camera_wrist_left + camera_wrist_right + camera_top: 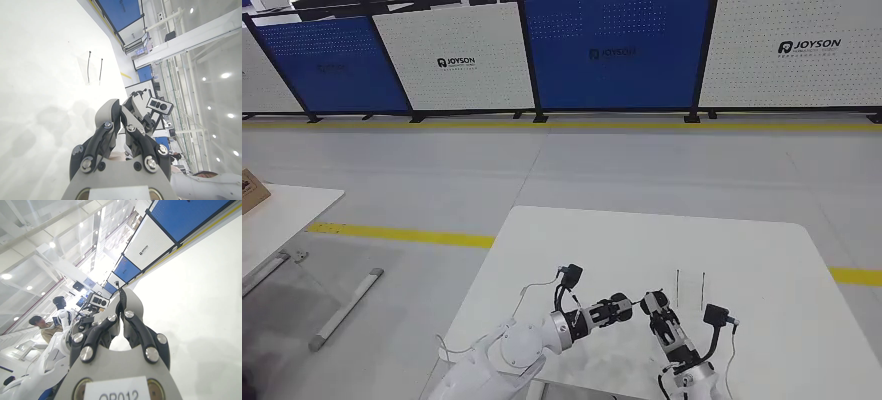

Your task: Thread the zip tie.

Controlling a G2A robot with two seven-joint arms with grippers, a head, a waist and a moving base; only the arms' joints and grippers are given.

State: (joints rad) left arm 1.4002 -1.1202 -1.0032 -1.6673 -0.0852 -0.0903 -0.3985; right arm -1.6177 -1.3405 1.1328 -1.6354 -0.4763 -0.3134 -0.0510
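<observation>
Black tie (118, 287) is clamped by right end effector (122, 294) and left end effector (120, 111); misaligned, it may miss its own head (116, 282).

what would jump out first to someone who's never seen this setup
The two tools meet tip to tip well above the near part of the white table. The right tool is shut on a black zip tie whose head pokes out past its tips, and the left tool is shut close beside it. Just beyond them, two spare zip ties lie side by side on the tabletop.
</observation>
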